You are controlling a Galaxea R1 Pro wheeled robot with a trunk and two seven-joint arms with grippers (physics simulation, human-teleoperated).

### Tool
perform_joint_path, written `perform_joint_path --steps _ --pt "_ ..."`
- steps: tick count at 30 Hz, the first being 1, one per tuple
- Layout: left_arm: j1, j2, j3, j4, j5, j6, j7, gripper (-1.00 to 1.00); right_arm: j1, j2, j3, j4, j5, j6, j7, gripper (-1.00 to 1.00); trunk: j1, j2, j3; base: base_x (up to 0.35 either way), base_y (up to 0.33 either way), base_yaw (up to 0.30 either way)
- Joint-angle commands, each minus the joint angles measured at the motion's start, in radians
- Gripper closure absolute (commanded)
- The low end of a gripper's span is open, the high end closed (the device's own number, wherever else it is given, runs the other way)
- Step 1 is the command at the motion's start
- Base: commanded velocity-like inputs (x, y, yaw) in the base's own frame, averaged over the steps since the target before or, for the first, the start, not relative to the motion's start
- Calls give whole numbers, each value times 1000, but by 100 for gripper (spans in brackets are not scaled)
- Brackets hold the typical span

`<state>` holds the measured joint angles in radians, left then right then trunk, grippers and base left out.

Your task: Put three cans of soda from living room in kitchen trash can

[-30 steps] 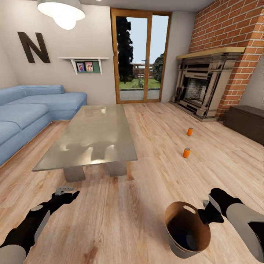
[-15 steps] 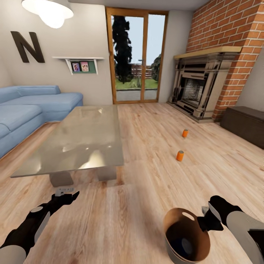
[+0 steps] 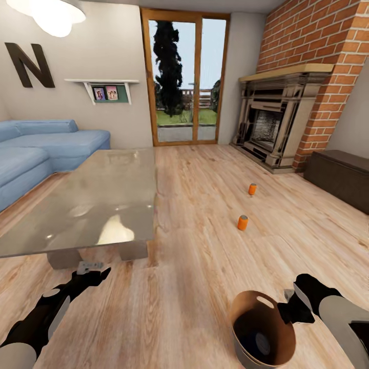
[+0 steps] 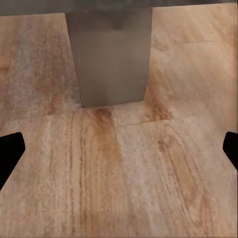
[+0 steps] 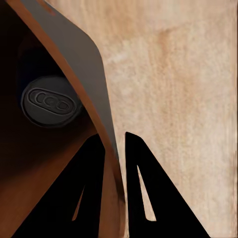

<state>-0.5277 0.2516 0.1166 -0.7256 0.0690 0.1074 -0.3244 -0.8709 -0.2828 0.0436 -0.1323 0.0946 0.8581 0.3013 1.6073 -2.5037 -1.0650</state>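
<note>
blue sofa [image 3: 46,148], glass table [image 3: 87,205], brick fireplace [image 3: 271,128]

Both arms wear black shells with pale grey panels; the left tool [image 3: 91,267] is grey metal.

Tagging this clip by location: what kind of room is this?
A living room, most likely: blue corner sofa, brick fireplace, low grey table on a wood plank floor, glass doors to a garden.

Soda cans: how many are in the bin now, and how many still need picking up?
One dark can already lies inside the trash can, which the right gripper holds by the rim. The left gripper is open and empty. Two orange cans stand on the floor ahead, waiting.
</note>
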Motion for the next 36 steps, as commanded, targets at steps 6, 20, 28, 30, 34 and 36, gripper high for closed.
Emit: perform_joint_path --steps 6,20,28,30,34,36 --pt "0 -1 0 0 0 0 1 -100 0 -31 -10 0 -18 5 13 100 0 0 0 177 -295 0" --pt "0 -2 -1 27 1 -2 2 -100 0 -64 -8 0 -19 3 16 100 0 0 -3 177 -295 44" --pt "0 -2 -1 28 0 -2 2 -100 0 -62 -8 0 -19 3 17 100 0 0 -10 177 -295 194" --pt "0 -2 -1 28 0 -2 2 -100 0 -63 -8 0 -19 3 17 100 0 0 -11 177 -294 205" --pt "0 -2 -1 28 0 -2 2 -100 0 -66 -8 0 -19 3 17 100 0 0 -14 177 -295 206" --pt "0 -2 -1 28 0 -2 2 -100 0 -66 -8 0 -19 3 17 100 0 0 -16 177 -295 206"
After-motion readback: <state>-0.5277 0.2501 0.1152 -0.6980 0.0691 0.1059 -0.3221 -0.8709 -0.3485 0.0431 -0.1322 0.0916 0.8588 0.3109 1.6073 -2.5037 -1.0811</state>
